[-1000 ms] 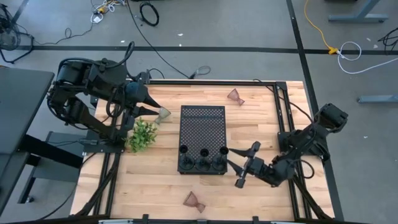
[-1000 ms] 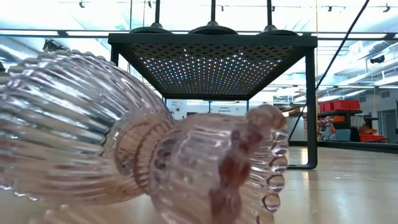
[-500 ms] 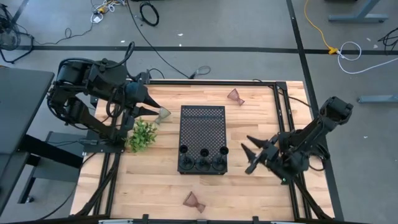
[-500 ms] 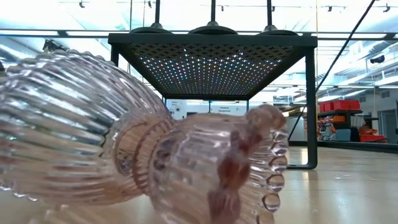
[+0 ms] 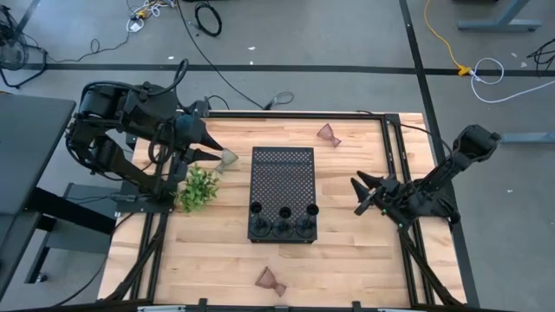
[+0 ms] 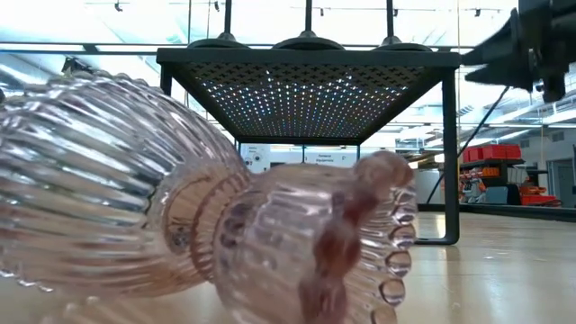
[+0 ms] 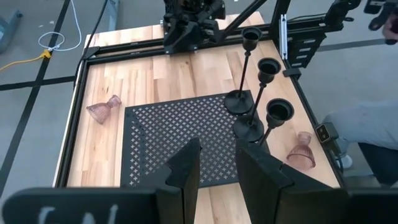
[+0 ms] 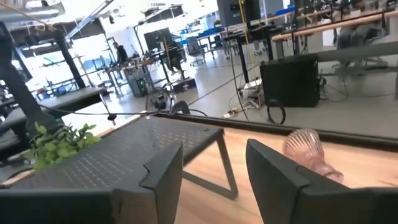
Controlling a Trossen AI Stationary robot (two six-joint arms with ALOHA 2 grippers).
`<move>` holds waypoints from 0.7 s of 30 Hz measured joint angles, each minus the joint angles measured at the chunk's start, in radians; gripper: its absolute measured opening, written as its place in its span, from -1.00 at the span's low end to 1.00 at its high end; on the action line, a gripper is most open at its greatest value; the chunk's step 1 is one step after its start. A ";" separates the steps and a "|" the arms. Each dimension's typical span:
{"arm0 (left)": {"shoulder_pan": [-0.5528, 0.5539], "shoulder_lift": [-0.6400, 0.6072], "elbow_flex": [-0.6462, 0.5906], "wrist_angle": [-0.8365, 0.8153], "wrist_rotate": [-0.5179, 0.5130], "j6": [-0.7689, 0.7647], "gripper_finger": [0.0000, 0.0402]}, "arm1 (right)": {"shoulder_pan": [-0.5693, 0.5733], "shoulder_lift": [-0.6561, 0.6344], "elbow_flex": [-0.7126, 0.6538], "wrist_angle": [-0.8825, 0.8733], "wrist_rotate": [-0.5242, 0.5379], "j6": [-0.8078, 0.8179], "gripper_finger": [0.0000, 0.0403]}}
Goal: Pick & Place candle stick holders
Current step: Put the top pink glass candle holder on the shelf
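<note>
On the tray (image 5: pixel 282 178), three black sticks (image 5: pixel 283 211); three glass cups (image 5: pixel 327 133) elsewhere.

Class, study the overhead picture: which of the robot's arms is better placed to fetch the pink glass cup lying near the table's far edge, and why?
Probably the right. Its open gripper hangs right of the tray, and the glass cup shows just ahead of its fingers. The left gripper sits beyond the tray's other side, by the plant sprig.
</note>
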 joint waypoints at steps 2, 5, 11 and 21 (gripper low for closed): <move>0.000 0.000 0.000 0.002 -0.017 0.000 -0.46 | -0.005 -0.006 -0.027 0.002 0.000 0.025 -0.14; 0.000 0.000 0.000 0.002 -0.025 0.001 -0.46 | -0.021 -0.010 -0.059 0.002 -0.008 0.049 -0.14; 0.000 0.000 0.000 0.007 -0.049 -0.001 -0.46 | -0.090 -0.010 -0.083 0.003 -0.079 0.049 -0.14; 0.000 0.044 0.000 0.014 -0.049 0.006 -0.46 | -0.370 -0.012 -0.084 -0.203 -0.448 0.245 -0.14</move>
